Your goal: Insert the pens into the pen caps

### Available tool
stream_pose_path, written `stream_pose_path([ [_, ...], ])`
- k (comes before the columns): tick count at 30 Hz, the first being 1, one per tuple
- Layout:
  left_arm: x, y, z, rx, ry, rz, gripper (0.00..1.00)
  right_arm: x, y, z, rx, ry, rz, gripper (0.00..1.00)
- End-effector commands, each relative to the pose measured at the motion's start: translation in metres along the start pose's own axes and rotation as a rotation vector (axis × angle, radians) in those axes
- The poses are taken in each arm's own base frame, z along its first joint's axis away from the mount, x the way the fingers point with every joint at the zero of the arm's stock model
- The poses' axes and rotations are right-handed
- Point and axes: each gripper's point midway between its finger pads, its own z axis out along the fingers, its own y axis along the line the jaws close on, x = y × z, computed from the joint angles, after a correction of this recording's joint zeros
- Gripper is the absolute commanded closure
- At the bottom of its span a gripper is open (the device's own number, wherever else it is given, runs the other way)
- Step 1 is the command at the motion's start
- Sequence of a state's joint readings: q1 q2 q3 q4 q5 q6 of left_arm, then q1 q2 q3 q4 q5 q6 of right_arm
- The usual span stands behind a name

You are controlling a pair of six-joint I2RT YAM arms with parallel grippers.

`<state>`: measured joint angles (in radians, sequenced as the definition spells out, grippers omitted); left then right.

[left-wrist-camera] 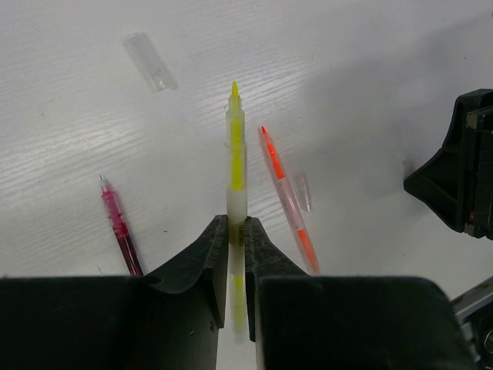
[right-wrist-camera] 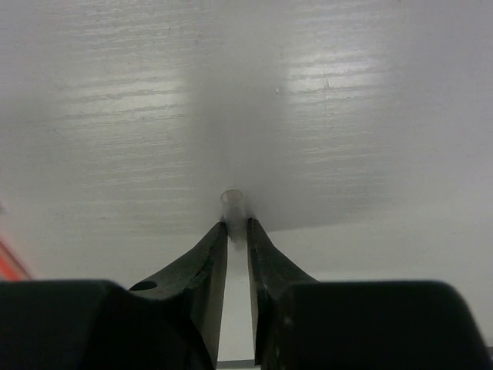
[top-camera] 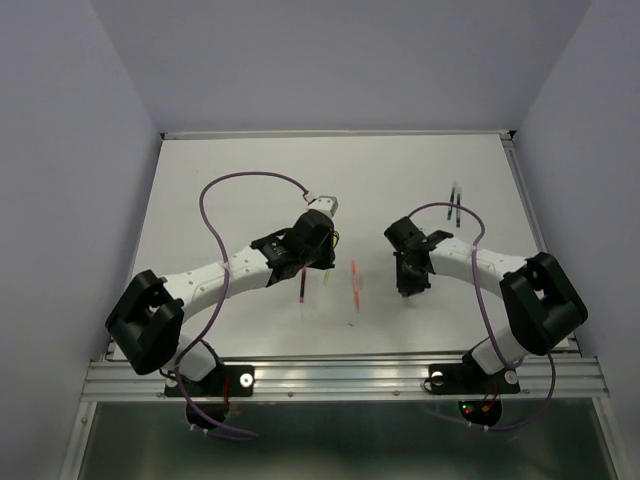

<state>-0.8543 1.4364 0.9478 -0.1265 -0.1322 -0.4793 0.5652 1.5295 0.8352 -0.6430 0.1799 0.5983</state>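
The left fingers [left-wrist-camera: 212, 254] are pinching a yellow pen [left-wrist-camera: 236, 154] by its lower barrel, and the pen juts straight out beyond them with its uncapped tip pointing away over the white worktop [top-camera: 240, 180]. To the left of that grip a maroon pen [left-wrist-camera: 119, 227] lies flat on the worktop, and to the right an orange-red pen [left-wrist-camera: 286, 196] lies at a slant. A small clear pen cap [left-wrist-camera: 303, 191] rests just beside the orange-red pen's middle. A larger clear pen cap [left-wrist-camera: 150, 62] lies well apart from it, up at the far left. The right fingers [right-wrist-camera: 208, 262] are closed on another translucent pen cap [right-wrist-camera: 233, 202], whose open round end pokes out just past their tips, low over the worktop. In the overhead view the two arms face each other across the orange-red pen, and the maroon pen sits just near of the left arm's wrist. A pair of dark thin pens [top-camera: 455, 205] lies close together toward the far right of the worktop, well away from both arms.
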Motion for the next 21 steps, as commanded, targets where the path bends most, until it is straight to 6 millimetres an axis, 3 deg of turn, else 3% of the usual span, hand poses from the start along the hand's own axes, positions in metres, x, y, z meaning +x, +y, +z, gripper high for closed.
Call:
stream_pose_path([
  [1,-0.006,0.000,0.000,0.002,-0.021,0.011,1.00,0.002,0.008,0.019,-0.040,0.008,-0.087,0.84],
  [5,-0.008,0.000,0.000,0.002,-0.025,0.014,1.00,0.007,0.026,0.012,-0.166,0.029,-0.161,0.93],
  [8,-0.009,0.000,0.000,0.002,-0.026,0.014,1.00,-0.007,0.054,-0.006,-0.328,-0.026,-0.247,0.96],
  [13,-0.017,-0.006,-0.009,0.037,-0.045,0.009,1.00,-0.081,0.078,-0.043,-0.393,-0.357,-0.511,0.99],
  [15,-0.023,-0.012,-0.016,0.084,-0.046,0.001,1.00,-0.104,0.085,-0.067,-0.417,-0.508,-0.643,0.98],
  [16,-0.026,-0.019,-0.021,0.141,-0.032,0.004,1.00,-0.123,0.092,-0.089,-0.425,-0.650,-0.784,0.96],
  [18,-0.029,-0.031,-0.029,0.224,-0.010,0.002,1.00,-0.145,0.095,-0.111,-0.376,-0.838,-1.000,0.96],
  [20,-0.028,-0.047,-0.040,0.339,0.046,0.006,1.00,-0.152,0.102,-0.139,-0.370,-1.000,-1.147,0.97],
  [21,-0.028,-0.045,-0.041,0.353,0.067,0.015,1.00,-0.155,0.103,-0.148,-0.352,-1.067,-1.211,0.98],
])
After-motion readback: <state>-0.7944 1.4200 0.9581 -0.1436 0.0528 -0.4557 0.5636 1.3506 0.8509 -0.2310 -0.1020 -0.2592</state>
